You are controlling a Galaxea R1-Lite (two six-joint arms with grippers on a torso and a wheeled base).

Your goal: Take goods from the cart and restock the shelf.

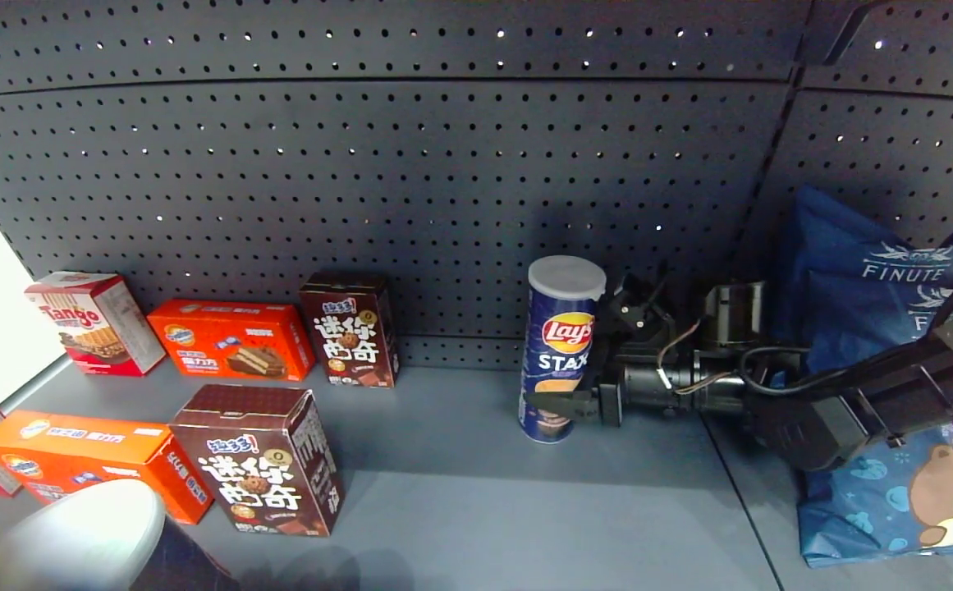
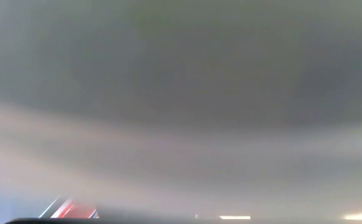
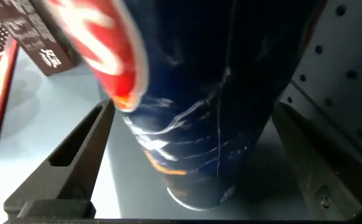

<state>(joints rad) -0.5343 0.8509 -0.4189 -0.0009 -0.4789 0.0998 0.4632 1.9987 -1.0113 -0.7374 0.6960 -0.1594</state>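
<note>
A: Right gripper (image 1: pixel 572 358) status?
B: Clamped on the chip can (image 1: pixel 562 328), one finger on each side, low on the body.
A: Can position?
B: Upright between the fingers, base on the shelf (image 1: pixel 460 460). Brown box (image 1: pixel 350 330) sits well beyond the fingertips.

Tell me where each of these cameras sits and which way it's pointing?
Head view: on the robot's head, looking down at the shelf, snack boxes and chip can; the right arm and right gripper show.
Left wrist view: on the left wrist, facing a blurred grey surface; nothing identifiable.
Right wrist view: on the right wrist, looking along its fingers flanking the can.
Shared: head and right wrist views both show the can and shelf.
</note>
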